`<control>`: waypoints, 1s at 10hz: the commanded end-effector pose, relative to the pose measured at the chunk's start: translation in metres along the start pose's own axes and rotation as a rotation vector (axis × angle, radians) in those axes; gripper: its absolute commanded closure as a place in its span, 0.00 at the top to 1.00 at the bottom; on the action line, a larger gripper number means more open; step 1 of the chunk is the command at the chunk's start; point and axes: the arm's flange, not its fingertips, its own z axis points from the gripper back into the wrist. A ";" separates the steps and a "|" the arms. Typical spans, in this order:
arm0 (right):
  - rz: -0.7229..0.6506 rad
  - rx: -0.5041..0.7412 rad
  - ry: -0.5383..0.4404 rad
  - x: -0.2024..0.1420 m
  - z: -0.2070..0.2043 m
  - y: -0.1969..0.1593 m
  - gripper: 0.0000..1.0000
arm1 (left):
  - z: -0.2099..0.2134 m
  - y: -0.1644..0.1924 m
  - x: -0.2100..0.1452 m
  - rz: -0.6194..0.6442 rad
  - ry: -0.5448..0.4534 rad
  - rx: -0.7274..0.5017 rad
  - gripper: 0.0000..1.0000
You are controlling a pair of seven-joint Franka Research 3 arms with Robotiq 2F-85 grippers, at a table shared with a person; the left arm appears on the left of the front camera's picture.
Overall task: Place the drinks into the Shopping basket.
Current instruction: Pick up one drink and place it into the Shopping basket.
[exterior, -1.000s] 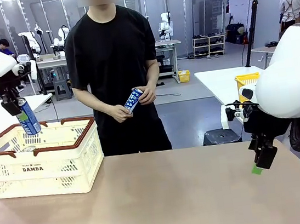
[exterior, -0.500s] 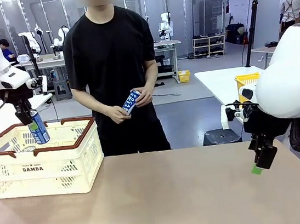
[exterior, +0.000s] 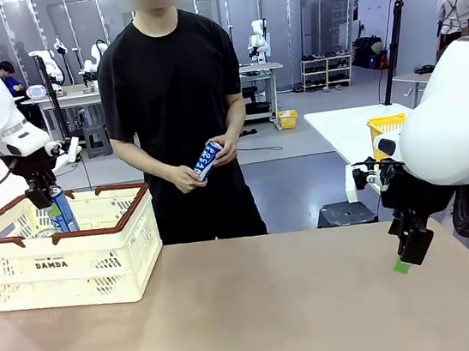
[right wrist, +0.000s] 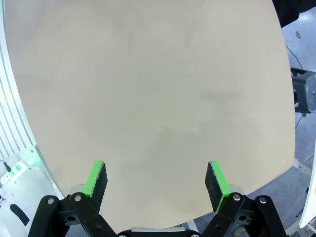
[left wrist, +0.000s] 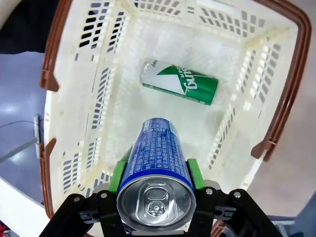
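My left gripper [exterior: 50, 203] is shut on a blue and white drink can [exterior: 62, 211] and holds it upright, lowered into the cream Shopping basket [exterior: 98, 254] at the table's left. The left wrist view looks down past that can [left wrist: 157, 163] to a green can [left wrist: 180, 82] lying on its side on the basket floor [left wrist: 163, 44]. Across the table a person holds another blue and white can [exterior: 207, 158] in both hands. My right gripper [exterior: 410, 249] hangs open above the table's right side, its green pads [right wrist: 97, 178] wide apart with nothing between them.
The tan table [exterior: 262, 319] stretches between the basket and my right arm. A person in a black shirt [exterior: 172, 80] stands at the far edge, behind the middle. A yellow mesh basket [exterior: 384, 130] sits on a white table at the back right.
My left arm has moved right and down, carrying the blue can from above the basket's left rim into the basket. The right arm has not moved.
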 end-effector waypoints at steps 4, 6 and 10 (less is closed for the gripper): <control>-0.001 -0.003 0.009 0.001 0.001 0.000 1.00 | -0.029 0.016 -0.005 -0.062 -0.052 -0.014 0.58; -0.001 -0.003 0.009 0.001 0.001 0.000 1.00 | -0.046 0.023 -0.006 -0.064 -0.071 -0.006 0.58; -0.001 -0.003 0.009 0.001 0.001 0.000 1.00 | -0.078 0.038 -0.006 -0.076 -0.083 -0.031 0.58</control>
